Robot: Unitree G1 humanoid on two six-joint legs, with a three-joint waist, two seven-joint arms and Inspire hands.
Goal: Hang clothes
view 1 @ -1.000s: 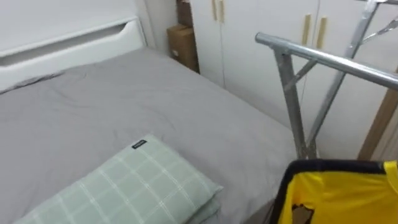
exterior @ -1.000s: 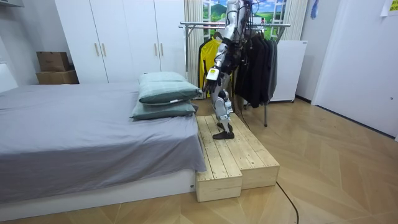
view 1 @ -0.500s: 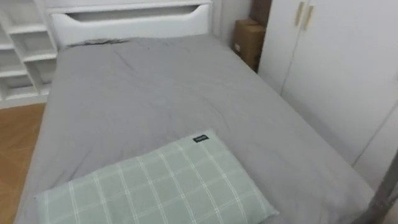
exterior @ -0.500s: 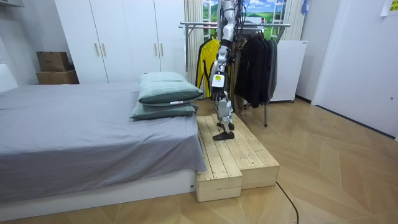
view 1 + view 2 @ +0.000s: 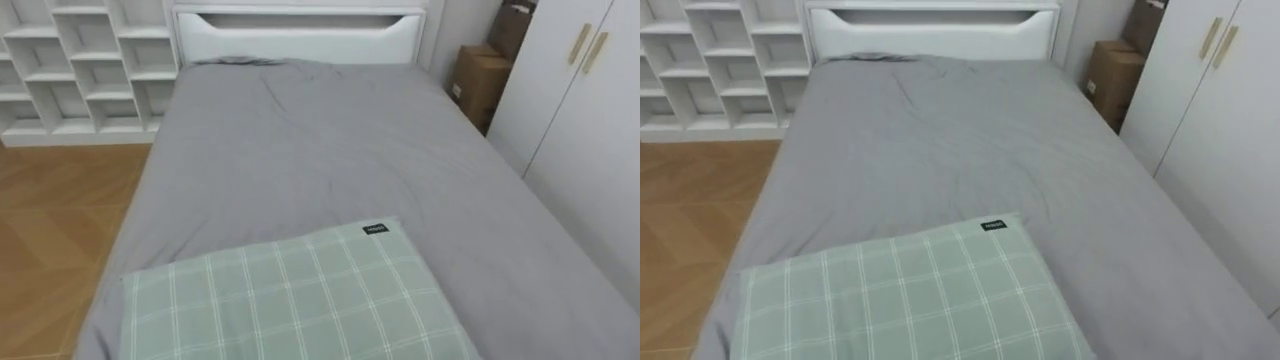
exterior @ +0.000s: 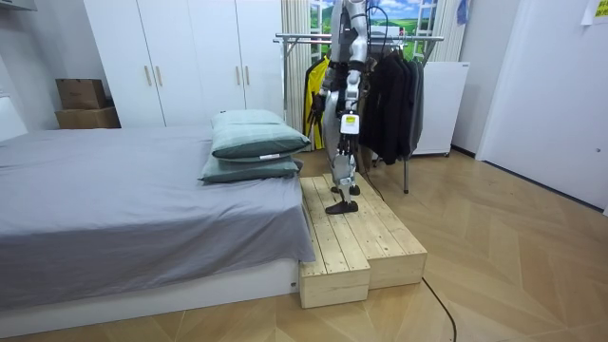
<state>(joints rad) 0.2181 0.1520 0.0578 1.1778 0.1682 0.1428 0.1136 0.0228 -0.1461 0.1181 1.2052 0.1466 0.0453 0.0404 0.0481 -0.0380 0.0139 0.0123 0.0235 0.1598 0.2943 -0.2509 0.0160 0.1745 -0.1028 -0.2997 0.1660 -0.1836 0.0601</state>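
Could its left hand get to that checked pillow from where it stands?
Probably yes: the left hand hangs by its side, the checked pillow lies just before it on the bed, and nothing stands between them.

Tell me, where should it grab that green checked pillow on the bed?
Probably the edge nearest the wooden platform, reaching from there, fingers under and thumb on top. The green checked pillow lies flat on a second pillow and seems to overhang it slightly on that side, leaving a soft lip to pinch.
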